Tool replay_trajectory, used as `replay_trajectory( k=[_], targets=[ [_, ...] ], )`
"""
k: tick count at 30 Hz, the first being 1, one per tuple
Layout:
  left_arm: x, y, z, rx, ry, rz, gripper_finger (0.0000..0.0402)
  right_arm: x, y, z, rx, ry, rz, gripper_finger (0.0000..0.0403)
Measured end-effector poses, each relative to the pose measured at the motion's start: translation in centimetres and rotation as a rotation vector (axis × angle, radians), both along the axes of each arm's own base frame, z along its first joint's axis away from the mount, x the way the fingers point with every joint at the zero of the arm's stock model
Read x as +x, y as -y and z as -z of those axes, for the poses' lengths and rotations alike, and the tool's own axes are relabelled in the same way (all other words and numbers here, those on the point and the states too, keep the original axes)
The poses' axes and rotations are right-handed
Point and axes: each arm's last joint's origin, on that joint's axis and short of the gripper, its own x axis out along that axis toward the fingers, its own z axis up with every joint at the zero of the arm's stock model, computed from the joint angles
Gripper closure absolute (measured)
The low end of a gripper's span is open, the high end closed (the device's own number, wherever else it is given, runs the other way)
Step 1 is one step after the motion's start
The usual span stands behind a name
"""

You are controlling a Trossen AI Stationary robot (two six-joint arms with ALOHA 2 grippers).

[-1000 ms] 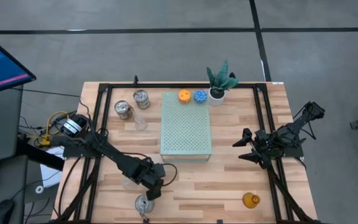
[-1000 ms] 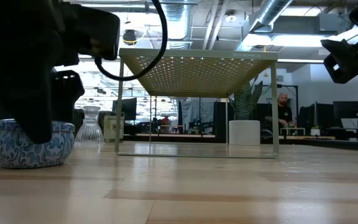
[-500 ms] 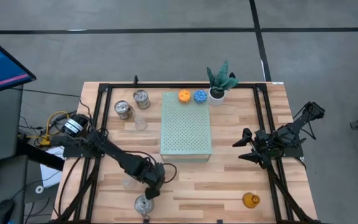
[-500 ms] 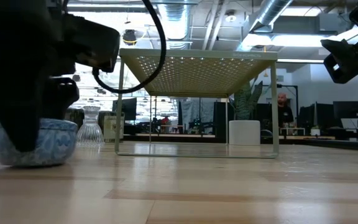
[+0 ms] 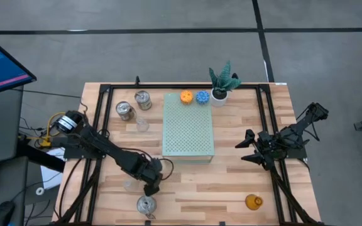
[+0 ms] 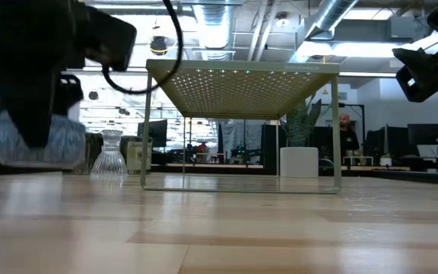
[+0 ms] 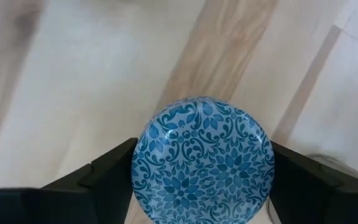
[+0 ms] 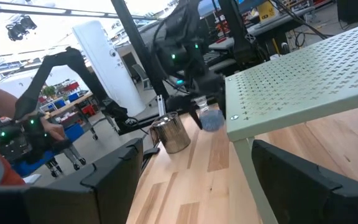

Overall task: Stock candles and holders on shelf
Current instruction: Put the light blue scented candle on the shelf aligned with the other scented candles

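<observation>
A blue-patterned tin (image 7: pixel 202 160) is pinched between the left gripper (image 5: pixel 151 183) fingers, lifted clear of the table's near left. The right gripper (image 5: pixel 249 150) waits spread, right of the shelf (image 5: pixel 188 125). Slippage is possible: the grip looks shallow.

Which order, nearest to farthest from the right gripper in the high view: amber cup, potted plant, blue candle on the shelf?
From the right gripper:
1. Amber cup, at the table's near edge, right side.
2. Potted plant, at the far edge, beside the shelf.
3. Blue candle, on the shelf's far end, just left of the plant.
</observation>
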Motion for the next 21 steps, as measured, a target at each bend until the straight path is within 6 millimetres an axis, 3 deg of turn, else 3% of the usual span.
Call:
replay_trajectory(
  k=[11,21],
  targets=[
    [-3.7,-2.4,-7.3,-0.137,0.17,-0.186,0.0105,0.0,0.0,0.0,-0.001,0.0,0.0,0.0111],
    [-6.7,-6.5,-13.0,-0.194,0.477,-0.38,0.0105,0.0,0.0,0.0,0.0,0.0,0.0,0.0111]
  ],
)
